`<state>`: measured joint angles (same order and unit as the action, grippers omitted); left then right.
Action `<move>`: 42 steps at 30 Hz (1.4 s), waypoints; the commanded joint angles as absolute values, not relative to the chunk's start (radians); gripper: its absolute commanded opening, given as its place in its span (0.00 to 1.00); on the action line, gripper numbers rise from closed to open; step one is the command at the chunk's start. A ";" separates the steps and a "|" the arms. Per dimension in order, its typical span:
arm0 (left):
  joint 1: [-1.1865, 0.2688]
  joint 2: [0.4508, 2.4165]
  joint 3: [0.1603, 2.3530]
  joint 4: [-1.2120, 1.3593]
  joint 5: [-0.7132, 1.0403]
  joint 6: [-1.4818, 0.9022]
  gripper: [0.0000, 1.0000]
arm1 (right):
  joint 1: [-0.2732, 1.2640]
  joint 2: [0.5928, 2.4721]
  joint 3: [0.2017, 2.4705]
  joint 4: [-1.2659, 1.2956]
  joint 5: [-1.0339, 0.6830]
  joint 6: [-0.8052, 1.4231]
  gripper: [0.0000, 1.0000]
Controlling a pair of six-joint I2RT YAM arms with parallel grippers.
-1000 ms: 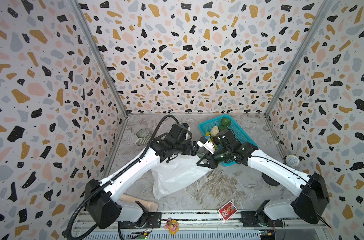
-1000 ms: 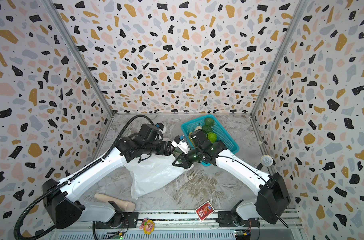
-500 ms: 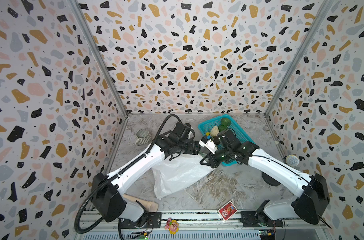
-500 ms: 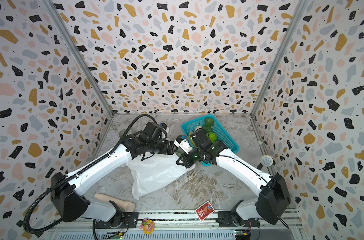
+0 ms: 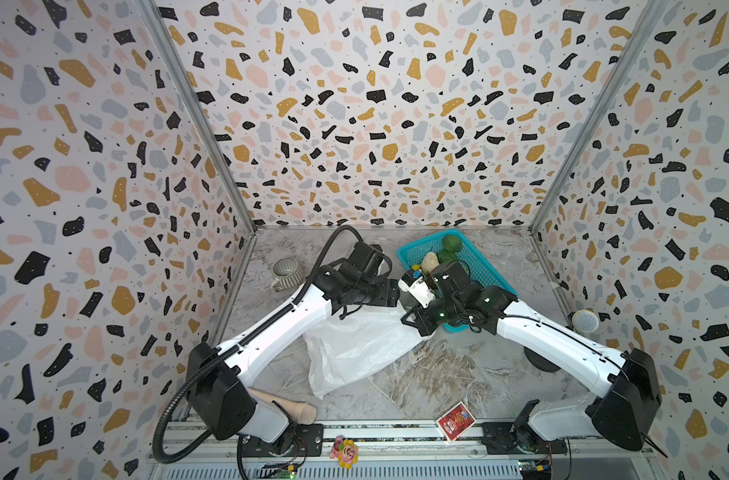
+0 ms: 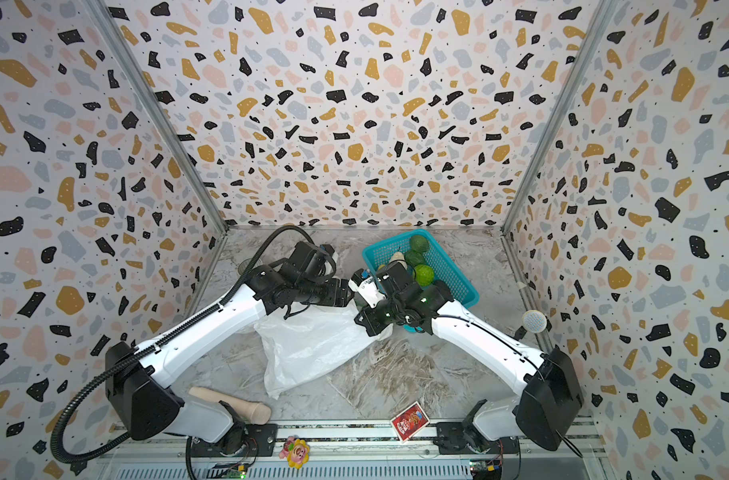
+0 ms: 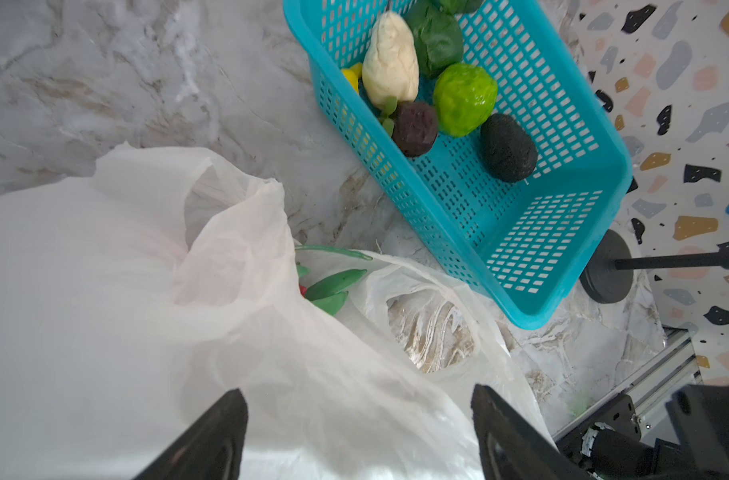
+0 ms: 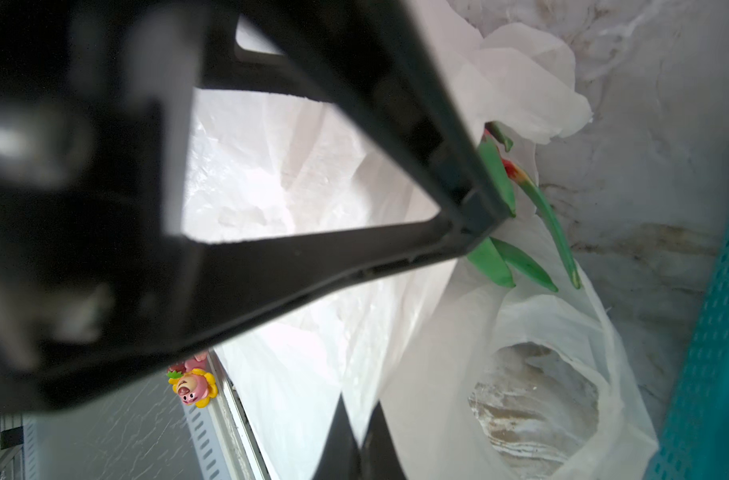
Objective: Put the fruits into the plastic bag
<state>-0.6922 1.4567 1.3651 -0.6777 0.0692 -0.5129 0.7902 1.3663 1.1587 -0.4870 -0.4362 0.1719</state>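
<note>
Two grippers at the mouth of the plastic bag (image 5: 354,349).
Pinched shut on the bag's thin edge with right gripper (image 8: 358,417); spread wide, empty, with left gripper (image 7: 354,392) above the film. Dragon fruit (image 7: 338,282) leaves poking from the opening; other fruits (image 7: 464,97) in teal basket (image 7: 533,320) just beside.

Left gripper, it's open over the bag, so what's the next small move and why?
Probably lower the left gripper to the plastic bag's mouth by the dragon fruit. Its fingers stand open and empty, the dragon fruit already lies in the bag's mouth, and the right gripper holds the rim pinched.
</note>
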 commanded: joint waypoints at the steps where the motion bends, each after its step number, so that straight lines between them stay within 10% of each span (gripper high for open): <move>1: -0.685 1.449 1.359 -0.544 0.072 -0.508 0.87 | 0.864 1.306 1.190 -0.337 -0.533 0.033 0.43; 4: -0.652 1.461 1.438 -0.603 -0.031 -0.433 0.90 | 0.861 1.251 1.160 -0.313 -0.440 0.051 0.66; 11: -0.632 1.665 1.694 -0.701 -0.295 -0.175 0.95 | 0.657 1.014 0.997 -0.070 -0.351 0.254 0.82; 30: -0.635 2.095 1.874 -0.953 -0.419 -0.082 0.99 | 0.406 0.966 0.960 -0.174 -0.336 0.316 0.82; 37: -0.635 2.080 1.760 -0.950 -0.404 -0.080 0.64 | 0.400 0.975 0.962 -0.168 -0.339 0.314 0.82; 42: -0.632 2.081 1.771 -0.907 -0.423 -0.084 0.00 | 0.400 0.980 0.971 -0.175 -0.345 0.313 0.82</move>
